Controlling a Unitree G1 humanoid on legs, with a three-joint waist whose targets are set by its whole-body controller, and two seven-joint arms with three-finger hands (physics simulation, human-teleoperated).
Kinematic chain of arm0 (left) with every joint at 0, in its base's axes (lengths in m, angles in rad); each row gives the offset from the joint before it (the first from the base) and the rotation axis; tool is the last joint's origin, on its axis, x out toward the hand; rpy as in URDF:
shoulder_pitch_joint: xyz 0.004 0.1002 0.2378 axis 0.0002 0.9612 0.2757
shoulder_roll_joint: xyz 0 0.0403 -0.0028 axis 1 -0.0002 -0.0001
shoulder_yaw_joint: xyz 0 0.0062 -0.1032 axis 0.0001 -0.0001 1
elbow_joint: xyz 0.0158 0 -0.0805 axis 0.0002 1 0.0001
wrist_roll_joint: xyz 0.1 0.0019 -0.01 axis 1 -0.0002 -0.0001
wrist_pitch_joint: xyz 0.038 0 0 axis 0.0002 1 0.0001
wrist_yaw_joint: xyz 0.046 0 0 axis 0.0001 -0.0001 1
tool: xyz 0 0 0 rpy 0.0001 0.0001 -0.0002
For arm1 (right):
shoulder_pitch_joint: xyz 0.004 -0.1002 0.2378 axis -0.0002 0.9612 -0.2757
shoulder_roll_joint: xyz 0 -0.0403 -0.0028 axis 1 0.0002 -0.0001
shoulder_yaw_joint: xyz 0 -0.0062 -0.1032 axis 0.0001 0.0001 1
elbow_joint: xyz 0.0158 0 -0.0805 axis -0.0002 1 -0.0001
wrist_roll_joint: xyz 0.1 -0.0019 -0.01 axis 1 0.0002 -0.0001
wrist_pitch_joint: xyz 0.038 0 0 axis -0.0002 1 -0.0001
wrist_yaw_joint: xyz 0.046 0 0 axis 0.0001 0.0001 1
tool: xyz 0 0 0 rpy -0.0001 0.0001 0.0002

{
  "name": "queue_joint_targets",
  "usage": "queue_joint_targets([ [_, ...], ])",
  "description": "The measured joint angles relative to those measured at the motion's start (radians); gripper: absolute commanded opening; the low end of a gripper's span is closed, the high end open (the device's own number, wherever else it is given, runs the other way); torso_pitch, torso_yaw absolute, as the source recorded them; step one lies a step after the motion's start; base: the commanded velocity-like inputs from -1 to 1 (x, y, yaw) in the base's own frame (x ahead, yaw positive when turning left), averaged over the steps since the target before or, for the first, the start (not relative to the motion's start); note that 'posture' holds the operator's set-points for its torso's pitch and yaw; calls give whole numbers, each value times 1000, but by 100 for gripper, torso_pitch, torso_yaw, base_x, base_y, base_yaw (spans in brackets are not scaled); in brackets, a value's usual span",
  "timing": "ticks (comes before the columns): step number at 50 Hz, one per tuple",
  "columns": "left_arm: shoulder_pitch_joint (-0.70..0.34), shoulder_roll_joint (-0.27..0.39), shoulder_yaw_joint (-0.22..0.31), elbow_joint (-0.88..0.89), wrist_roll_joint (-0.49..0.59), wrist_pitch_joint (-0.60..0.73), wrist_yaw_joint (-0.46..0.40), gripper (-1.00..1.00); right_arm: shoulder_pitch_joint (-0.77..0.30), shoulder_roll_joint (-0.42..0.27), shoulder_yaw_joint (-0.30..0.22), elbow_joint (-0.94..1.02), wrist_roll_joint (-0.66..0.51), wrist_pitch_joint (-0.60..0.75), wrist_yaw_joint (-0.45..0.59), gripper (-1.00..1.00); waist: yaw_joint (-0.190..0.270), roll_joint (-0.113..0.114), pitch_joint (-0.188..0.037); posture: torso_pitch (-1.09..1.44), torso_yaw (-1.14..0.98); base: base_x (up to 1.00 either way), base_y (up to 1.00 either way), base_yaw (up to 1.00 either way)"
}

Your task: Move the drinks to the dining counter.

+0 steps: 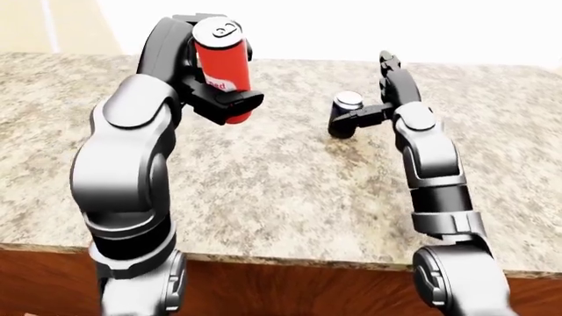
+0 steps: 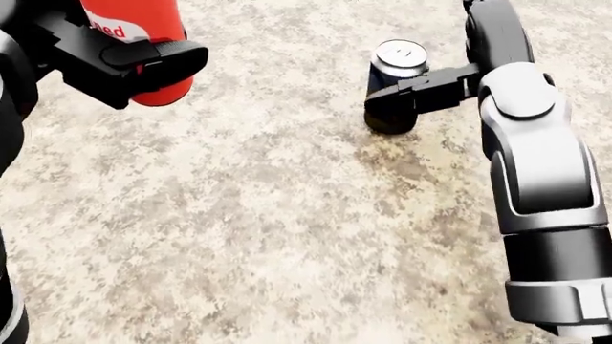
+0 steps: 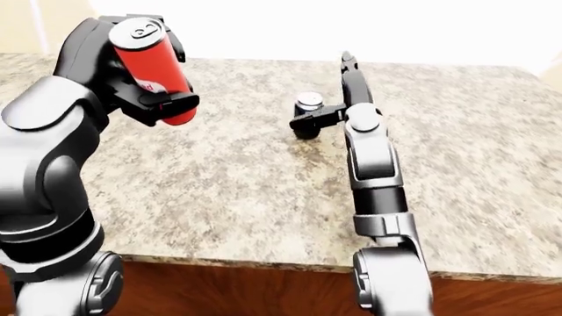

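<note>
Granite dining counter (image 1: 263, 191) fills the views; left hand (image 1: 206, 89) grips the red soda can (image 1: 224, 62) aloft, tilted; right hand (image 2: 430, 86) stands released beside the upright blue can (image 2: 394, 82) on the stone; both likely light, smooth, slippery, best held mid-body

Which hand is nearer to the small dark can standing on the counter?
Right. The right hand is at the dark can, one finger against its side. The left hand is apart, toward the view's left, raised over the counter and shut on the red can.
</note>
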Motion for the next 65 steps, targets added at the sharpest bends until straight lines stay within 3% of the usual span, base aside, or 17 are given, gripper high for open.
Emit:
queue_joint_targets([
  [11, -43, -100, -41, 274, 73, -171, 2, -100, 22, -65, -31, -450, -24, 274, 84, 100, 5, -16, -1, 0, 0, 0, 0, 0],
  [22, -95, -168, -52, 669, 116, -434, 52, -100, -2, -82, -37, -569, -33, 399, 122, 100, 5, -16, -1, 0, 0, 0, 0, 0],
  [27, -118, -188, -47, 856, 110, -552, 79, -100, -5, -76, -30, -593, -32, 411, 124, 100, 3, -18, -2, 0, 0, 0, 0, 0],
  [37, -156, -207, -40, 1071, 91, -706, 133, -100, 12, -49, -9, -578, -42, 398, 119, 100, 2, -16, -5, 0, 0, 0, 0, 0],
  [46, -147, -224, -51, 1166, 89, -805, 162, -100, 20, -44, -16, -583, -56, 385, 122, 100, 2, -15, -10, 0, 0, 0, 0, 0],
  [65, -173, -234, -53, 1271, 96, -876, 180, -100, 21, -42, -18, -591, -57, 387, 125, 100, 0, -14, -12, 0, 0, 0, 0, 0],
])
